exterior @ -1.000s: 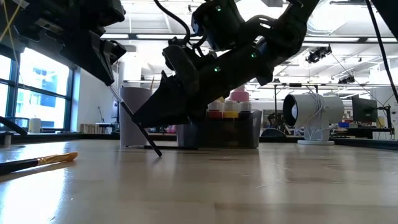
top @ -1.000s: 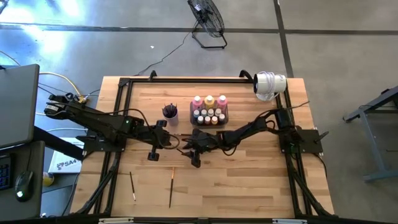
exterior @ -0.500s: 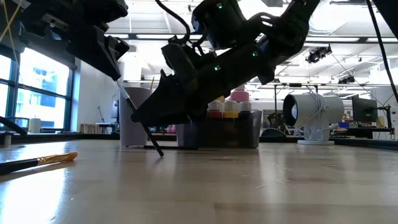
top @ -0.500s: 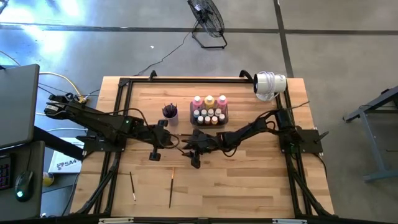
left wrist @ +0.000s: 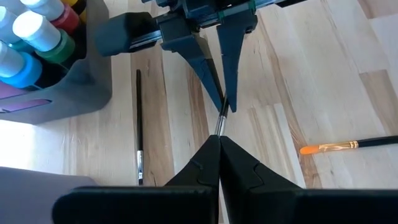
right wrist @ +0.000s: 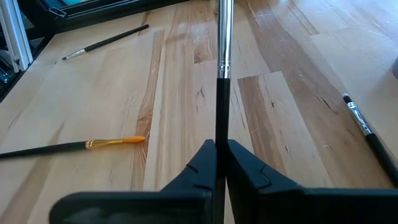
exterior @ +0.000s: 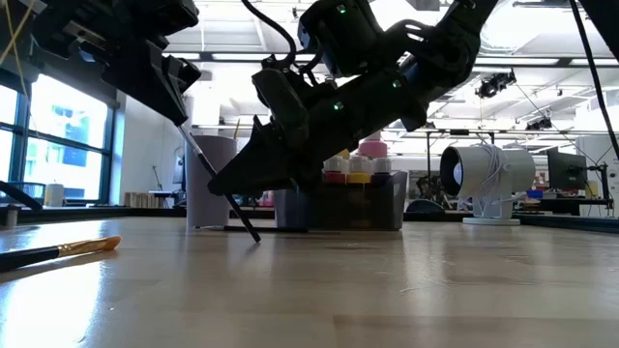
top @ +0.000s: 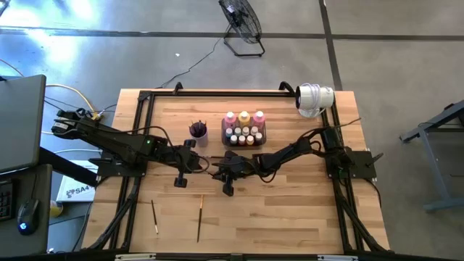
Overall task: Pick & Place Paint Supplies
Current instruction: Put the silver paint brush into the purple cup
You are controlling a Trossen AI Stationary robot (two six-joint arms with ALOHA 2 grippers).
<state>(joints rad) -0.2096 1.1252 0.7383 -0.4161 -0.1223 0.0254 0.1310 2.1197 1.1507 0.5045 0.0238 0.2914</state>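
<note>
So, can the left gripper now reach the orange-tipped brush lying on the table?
Probably not yet: the left gripper and the right gripper are both shut on one brush. The way to the orange-tipped brush looks free.

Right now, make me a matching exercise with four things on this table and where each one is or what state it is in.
Things:
1. orange-tipped brush
2. held brush
3. paint bottles
4. purple cup

Places or states:
A. standing in the grey tray
B. gripped at once by the left gripper and the right gripper
C. lying loose on the wood
D. upright beside the tray, on its left in the high view

Pairs: 1-C, 2-B, 3-A, 4-D
</note>
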